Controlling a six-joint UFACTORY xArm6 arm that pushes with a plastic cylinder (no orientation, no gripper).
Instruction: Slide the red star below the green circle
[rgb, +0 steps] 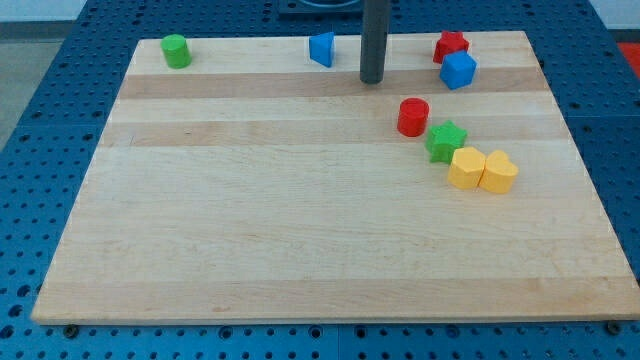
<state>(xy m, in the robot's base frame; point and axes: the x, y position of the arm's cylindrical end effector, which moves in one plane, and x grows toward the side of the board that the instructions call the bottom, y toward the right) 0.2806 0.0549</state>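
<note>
The red star (449, 44) lies at the view's top right, touching a blue block (459, 70) just below it. The green circle (177, 51) sits at the view's top left corner of the wooden board (300, 220). My tip (372, 80) is the lower end of the dark rod near the top middle. It stands left of the red star and far right of the green circle, touching no block.
A blue block (322, 48) lies just left of the rod. A red cylinder (413, 117), a green star (446, 140) and two yellow blocks (466, 168) (498, 172) cluster at the right. Blue pegboard surrounds the board.
</note>
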